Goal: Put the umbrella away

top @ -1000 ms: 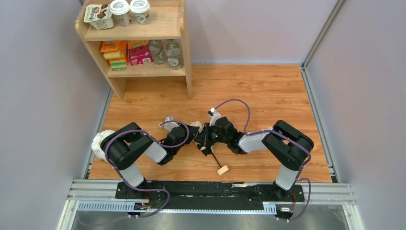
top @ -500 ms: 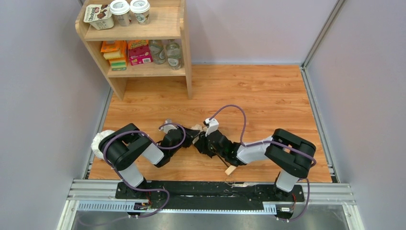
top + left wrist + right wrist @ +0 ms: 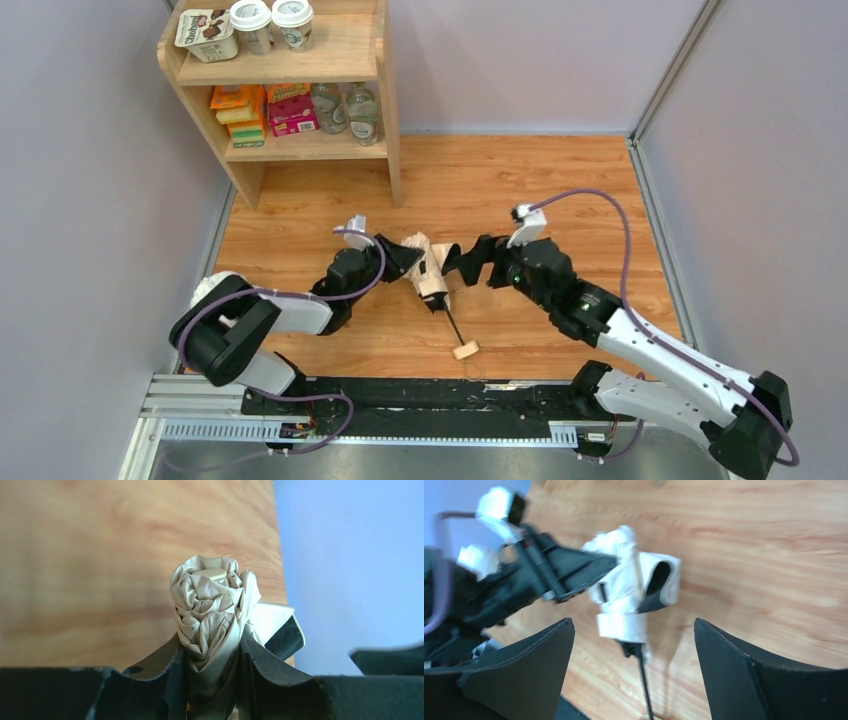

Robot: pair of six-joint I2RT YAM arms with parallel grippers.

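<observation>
The umbrella (image 3: 428,272) is folded into a pale beige bundle held up over the wooden floor between the two arms. Its thin black shaft (image 3: 452,327) runs toward me to a small wooden handle (image 3: 465,350). My left gripper (image 3: 408,262) is shut on the canopy. In the left wrist view the crumpled fabric (image 3: 212,605) is squeezed between both fingers of that gripper (image 3: 212,662). My right gripper (image 3: 462,262) stands open just right of the bundle and is not touching it. The right wrist view shows the umbrella (image 3: 624,597) beyond that gripper's (image 3: 634,625) spread fingers.
A wooden shelf unit (image 3: 388,120) stands at the back left with cups, boxes and bottles on it. A white lumpy bag (image 3: 205,291) lies by the left wall beside the left arm. Grey walls close in both sides, and a metal rail (image 3: 450,405) runs along the near edge.
My right gripper has opened, let go of the umbrella and drawn back to the right. The left gripper still grips the canopy and has lifted it a little.
</observation>
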